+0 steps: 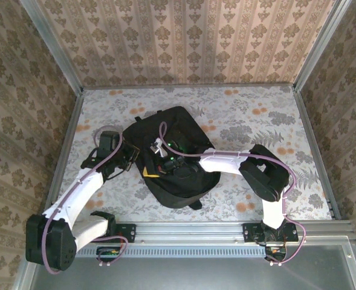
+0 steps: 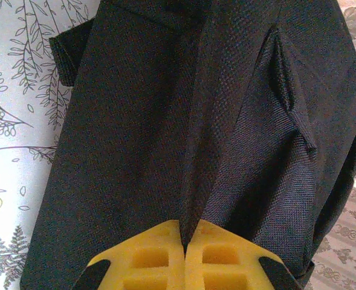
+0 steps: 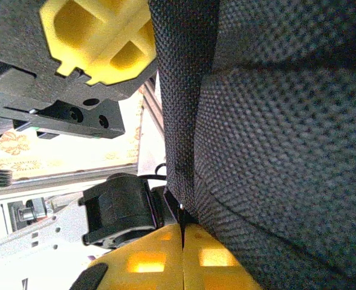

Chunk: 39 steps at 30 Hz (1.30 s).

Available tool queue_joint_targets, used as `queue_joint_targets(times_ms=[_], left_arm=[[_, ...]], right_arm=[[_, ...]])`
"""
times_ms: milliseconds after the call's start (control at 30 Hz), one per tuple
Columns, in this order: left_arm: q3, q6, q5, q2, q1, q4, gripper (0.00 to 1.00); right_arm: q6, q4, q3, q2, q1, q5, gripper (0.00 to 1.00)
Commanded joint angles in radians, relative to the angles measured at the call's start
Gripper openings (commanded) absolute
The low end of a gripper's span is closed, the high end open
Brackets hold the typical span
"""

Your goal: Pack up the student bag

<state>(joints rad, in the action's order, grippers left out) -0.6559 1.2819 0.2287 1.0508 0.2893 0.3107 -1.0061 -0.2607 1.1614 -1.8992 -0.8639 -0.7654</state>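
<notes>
One student bag [image 1: 181,130] lies on the flowered table [image 1: 256,121], caught between two grippers. The left gripper [image 2: 184,238] pinches a ridge of its black fabric that runs straight ahead of it. The right gripper [image 3: 182,238] is clamped on another fold, just beside the left.

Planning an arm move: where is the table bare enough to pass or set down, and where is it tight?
Bare: the table at far right, between the student bag and the right wall; also the far left corner. Crowded: the bag's left edge, where the left tool and right tool both pinch fabric.
</notes>
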Motion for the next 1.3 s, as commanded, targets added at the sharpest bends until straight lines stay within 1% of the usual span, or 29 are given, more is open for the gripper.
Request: queue_joint_targets(times_ms=[0,233,367,500,600,733,833,867,933,1000,1100,1267], left_arm=[[-0.025,-0.037,0.076,0.004,-0.018,-0.029,0.0],[-0.025,-0.059,0.09,0.015,-0.046,-0.025,0.0],[-0.024,-0.057,0.099,0.023,-0.049,-0.032,0.0],[-0.027,-0.058,0.104,0.026,-0.048,-0.033,0.0],[-0.028,-0.061,0.103,0.025,-0.048,-0.031,0.0],[-0.03,-0.062,0.101,0.025,-0.048,-0.029,0.0],[-0.032,-0.064,0.1,0.031,-0.049,-0.028,0.0],[-0.033,-0.063,0.1,0.032,-0.049,-0.028,0.0],[-0.034,-0.062,0.103,0.035,-0.048,-0.029,0.0],[-0.034,-0.062,0.103,0.036,-0.049,-0.031,0.0],[-0.031,-0.062,0.103,0.038,-0.049,-0.032,0.0],[-0.031,-0.066,0.101,0.037,-0.048,-0.03,0.0]], right_arm=[[0.029,-0.037,-0.021,0.032,0.017,0.011,0.09],[0.05,-0.013,-0.049,0.065,0.023,0.004,0.1],[0.051,-0.01,-0.051,0.073,0.023,-0.001,0.15],[0.04,-0.019,-0.04,0.064,0.024,-0.012,0.17],[0.041,-0.017,-0.036,0.063,0.024,-0.014,0.16],[0.053,0.001,-0.032,0.063,0.023,-0.012,0.09],[0.058,0.006,-0.036,0.063,0.024,-0.015,0.07],[0.058,0.005,-0.037,0.065,0.025,-0.019,0.1],[0.055,-0.002,-0.043,0.061,0.022,-0.032,0.2],[0.045,-0.015,-0.046,0.052,0.019,-0.051,0.24],[0.036,-0.032,-0.043,0.036,0.008,-0.081,0.26],[0.052,-0.016,-0.041,0.029,-0.005,-0.102,0.27]])
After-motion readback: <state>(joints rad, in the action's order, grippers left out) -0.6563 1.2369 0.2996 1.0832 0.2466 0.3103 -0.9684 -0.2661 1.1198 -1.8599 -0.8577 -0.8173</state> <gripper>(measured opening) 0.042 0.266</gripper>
